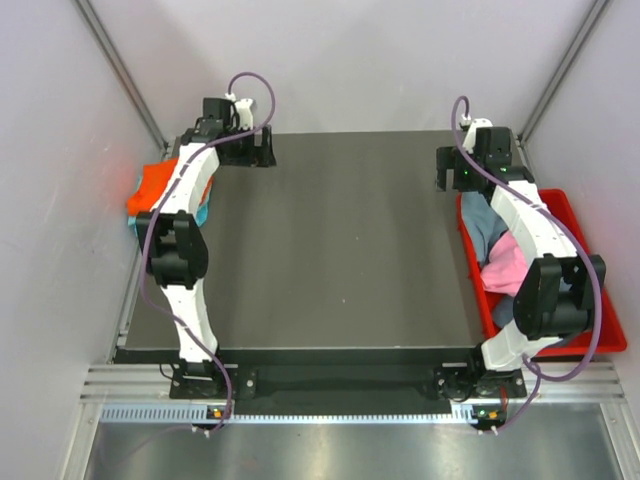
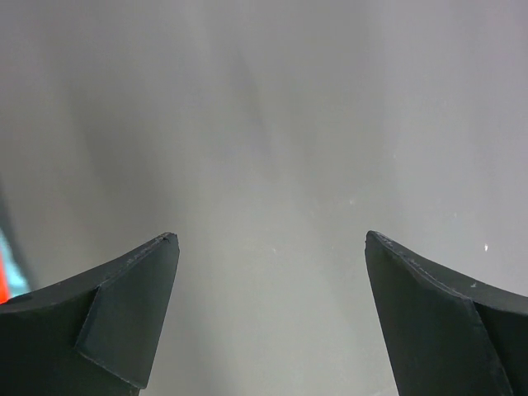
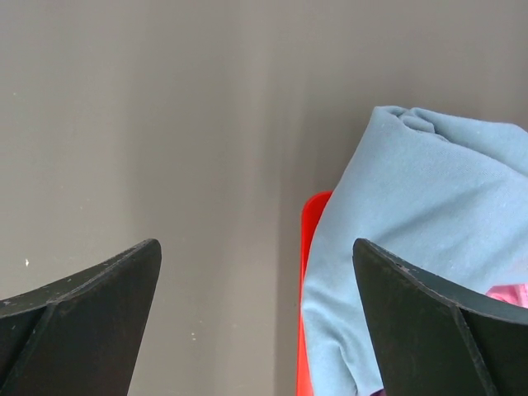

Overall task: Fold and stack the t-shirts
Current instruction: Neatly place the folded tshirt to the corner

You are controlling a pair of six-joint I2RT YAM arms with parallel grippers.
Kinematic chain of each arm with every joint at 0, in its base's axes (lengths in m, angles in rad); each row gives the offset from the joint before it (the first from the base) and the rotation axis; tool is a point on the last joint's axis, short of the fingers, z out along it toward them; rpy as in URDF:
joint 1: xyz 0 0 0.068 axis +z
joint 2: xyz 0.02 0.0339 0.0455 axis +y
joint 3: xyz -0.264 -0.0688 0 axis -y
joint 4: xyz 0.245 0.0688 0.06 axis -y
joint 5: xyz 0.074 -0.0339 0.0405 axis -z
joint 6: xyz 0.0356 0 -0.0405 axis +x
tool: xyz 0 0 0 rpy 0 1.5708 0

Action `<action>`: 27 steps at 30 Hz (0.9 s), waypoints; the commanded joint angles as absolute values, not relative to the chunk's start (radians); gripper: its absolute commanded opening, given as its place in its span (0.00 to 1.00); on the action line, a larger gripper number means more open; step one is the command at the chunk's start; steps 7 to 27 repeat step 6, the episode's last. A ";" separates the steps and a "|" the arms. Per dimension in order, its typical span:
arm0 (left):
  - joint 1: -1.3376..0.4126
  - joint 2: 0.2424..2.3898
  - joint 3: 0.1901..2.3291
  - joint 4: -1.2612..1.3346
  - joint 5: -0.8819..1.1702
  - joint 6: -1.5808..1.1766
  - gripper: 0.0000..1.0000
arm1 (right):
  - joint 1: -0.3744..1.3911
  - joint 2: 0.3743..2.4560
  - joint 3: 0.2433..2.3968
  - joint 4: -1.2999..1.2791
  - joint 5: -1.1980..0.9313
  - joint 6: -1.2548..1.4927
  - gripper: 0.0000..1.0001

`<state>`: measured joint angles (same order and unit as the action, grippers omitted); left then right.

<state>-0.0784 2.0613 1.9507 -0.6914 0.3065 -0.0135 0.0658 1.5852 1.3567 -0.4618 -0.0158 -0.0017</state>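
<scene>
Both arms are empty-handed here. The right gripper (image 3: 256,243) is spread wide with nothing between the fingers, hanging just off the far-left corner of the red bin (image 1: 604,322). The left gripper (image 2: 271,236) is spread just as wide, way across the table (image 1: 340,250) from the bin, over bare tabletop. The shirts left to do are in the bin: a grey-blue shirt (image 3: 421,239) piled at its far end and spilling over the bin's far rim, and a pink shirt (image 1: 508,265) just nearer than that, inside the bin. On the opposite side of the table from the bin, an orange shirt (image 1: 150,188) lies on a teal shirt (image 1: 205,213) (looks like the finished stack to me, though the left arm hides a good chunk, so I can't say how neat the folds are). My read is that the step in hand is pulling the next shirt out of the bin, and the grey-blue one is the obvious pick since it's right by the right gripper. To do it well I'd come down on the bit draped over the rim and pinch a single layer rather than a whole bunch. I'd stay off the hard red edge and lift high enough to clear the bin wall without dragging the pink one along. Then I'd lay it flat on the open table just beside the bin, where both grippers can reach a sleeve.
</scene>
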 commanded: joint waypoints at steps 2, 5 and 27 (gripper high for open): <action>-0.074 1.965 1.996 -0.632 0.290 -0.032 0.99 | 0.077 1.537 1.391 -0.457 -0.003 0.025 1.00; -0.074 1.956 1.983 -0.634 0.288 -0.035 0.99 | 0.077 1.532 1.378 -0.462 0.032 0.035 1.00; -0.074 1.956 1.982 -0.634 0.290 -0.038 0.99 | 0.077 1.520 1.371 -0.456 0.038 0.041 1.00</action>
